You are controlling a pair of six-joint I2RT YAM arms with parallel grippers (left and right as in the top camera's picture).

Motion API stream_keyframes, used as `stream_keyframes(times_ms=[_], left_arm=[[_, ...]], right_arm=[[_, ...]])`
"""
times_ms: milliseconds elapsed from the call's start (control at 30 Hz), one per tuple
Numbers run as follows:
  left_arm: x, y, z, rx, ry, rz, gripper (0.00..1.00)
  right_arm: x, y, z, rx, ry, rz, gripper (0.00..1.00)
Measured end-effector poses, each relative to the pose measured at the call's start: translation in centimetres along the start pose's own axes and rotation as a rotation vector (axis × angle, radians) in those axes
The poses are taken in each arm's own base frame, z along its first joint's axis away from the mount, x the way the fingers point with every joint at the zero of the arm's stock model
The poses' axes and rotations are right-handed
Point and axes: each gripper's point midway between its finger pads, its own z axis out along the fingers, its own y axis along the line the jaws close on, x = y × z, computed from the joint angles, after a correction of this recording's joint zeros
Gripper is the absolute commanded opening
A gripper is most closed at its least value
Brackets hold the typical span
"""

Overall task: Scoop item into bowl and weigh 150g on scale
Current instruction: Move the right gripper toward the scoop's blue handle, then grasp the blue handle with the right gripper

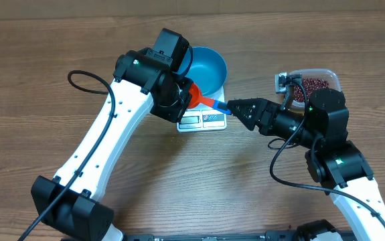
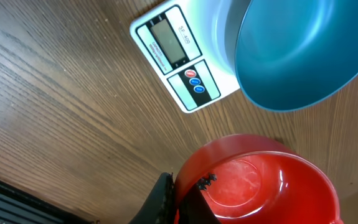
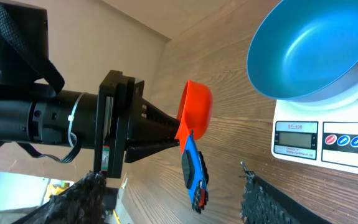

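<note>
The blue bowl (image 1: pixel 207 67) stands on the white scale (image 1: pixel 202 120), and I see no beans inside it. My left gripper (image 1: pixel 183 100) is shut on the rim of a red scoop (image 1: pixel 193 94), just left of the bowl. The left wrist view shows its fingers (image 2: pixel 166 200) pinching the scoop (image 2: pixel 259 186), whose cup holds nothing. The scoop's blue handle (image 3: pixel 192 171) hangs between the spread fingers of my right gripper (image 3: pixel 172 202), touching neither; that gripper (image 1: pixel 236 109) is open. The beans (image 1: pixel 313 85) lie in a clear tub (image 1: pixel 331 75) at the right.
The small grey-and-white object (image 1: pixel 280 82) beside the tub is the camera on my right arm. The right arm (image 1: pixel 326 134) lies between the tub and the scale. The scale's display and buttons (image 2: pixel 182 56) face the near side.
</note>
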Motion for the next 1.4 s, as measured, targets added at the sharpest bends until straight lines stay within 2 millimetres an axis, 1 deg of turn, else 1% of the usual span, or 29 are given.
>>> stream_keyframes(times_ms=[133,333,433,567,733,900,1000,1100,1233,1400], left_arm=[[0.1,0.0,0.0,0.002,0.007,0.0,0.04],[0.3,-0.3,0.0,0.01,0.016,0.002,0.04],[0.4,-0.4,0.0,0.015,0.02,0.005,0.04],[0.5,-0.6,0.0,0.026,0.028,0.007,0.04],[0.9,-0.6,0.0,0.025,0.045,0.009,0.04],[2.0,-0.5,0.1,0.02,0.062,0.032,0.04],[2.7,-0.4,0.2,0.016,0.07,0.047,0.04],[3.0,-0.3,0.3,0.015,0.075,0.053,0.05],[3.0,-0.4,0.3,0.017,0.075,0.055,0.04],[2.6,-0.4,0.3,0.019,0.051,0.053,0.04]], right_arm=[[-0.2,0.0,0.0,0.003,-0.008,0.011,0.72],[-0.4,-0.3,0.1,0.015,-0.019,0.043,0.67],[-0.6,-0.4,0.1,0.018,-0.028,0.057,0.67],[-0.7,0.2,0.3,0.002,-0.036,0.052,0.67],[0.2,0.9,1.3,-0.013,-0.006,0.043,0.66],[1.5,0.6,3.3,-0.009,0.045,0.054,0.64],[1.7,0.5,4.3,-0.015,0.059,0.054,0.61],[1.7,0.3,4.9,-0.015,0.06,0.054,0.56],[1.5,0.1,5.0,-0.01,0.05,0.053,0.48],[1.4,0.0,5.0,-0.006,0.046,0.054,0.38]])
